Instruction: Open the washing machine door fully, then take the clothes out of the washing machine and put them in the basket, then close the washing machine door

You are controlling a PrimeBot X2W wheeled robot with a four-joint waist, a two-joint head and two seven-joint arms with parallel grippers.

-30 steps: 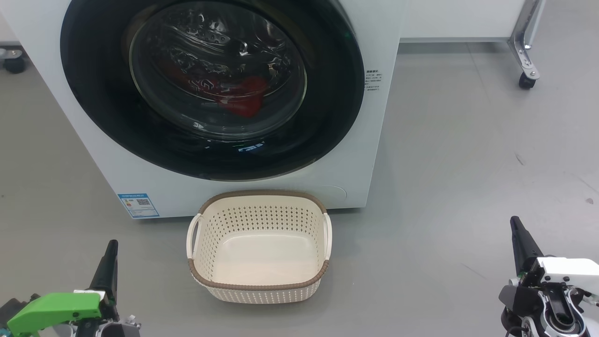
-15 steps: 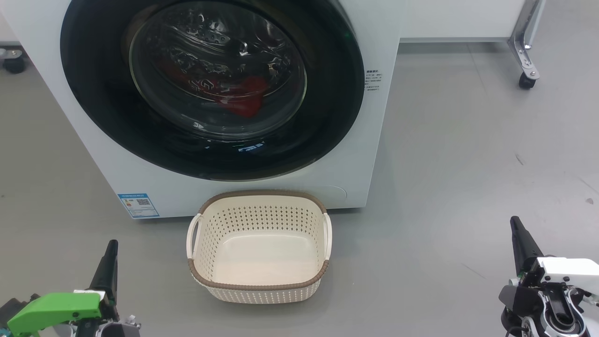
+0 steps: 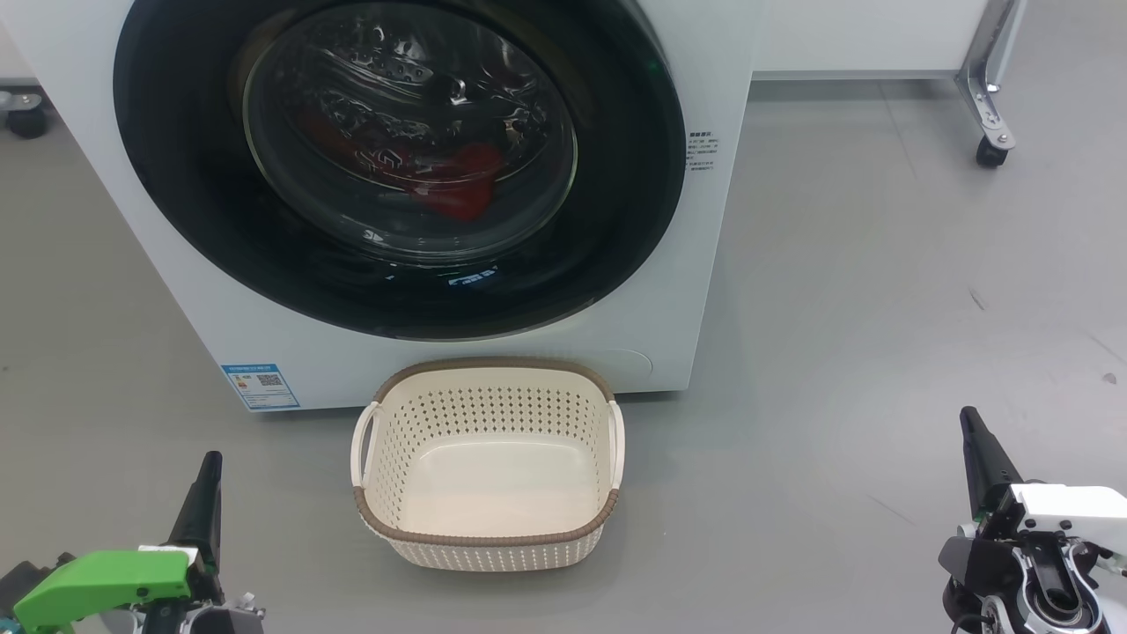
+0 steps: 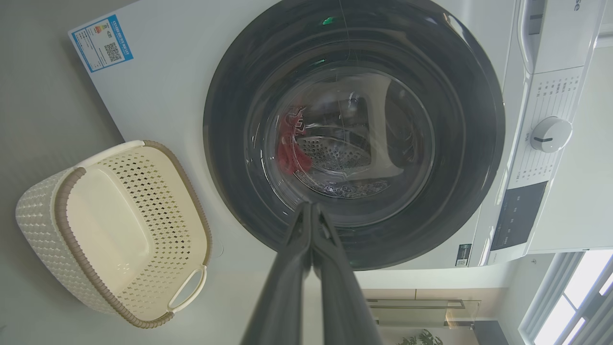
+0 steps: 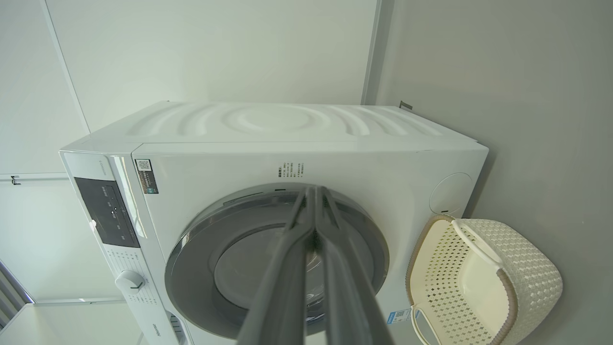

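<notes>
Looking straight at the big white washing machine (image 3: pixel 713 264), filling the upper left of the head view. Has its round black washing machine door (image 3: pixel 607 202) shut flush against the front, no gap anywhere along the edge. Can spot the clothes (image 3: pixel 458 180) through the glass bowl: a red heap low in the drum, a bit right of centre. Also got a small blue label (image 3: pixel 260 386) stuck low on the front, left corner.

Down on the grey floor (image 3: pixel 836 308), got the basket (image 3: pixel 493 363) parked upright right in front of the machine, just beside its lower edge, bare cream bottom showing.

Left gripper (image 3: pixel 211 460) low at the left of the head view, long dark fingers pressed together, pointing up toward the machine, well apart from the basket. Same deal with the right gripper (image 3: pixel 968 416) at the lower right: fingers closed tight on each other, out over open floor, well apart from both machine and basket.
</notes>
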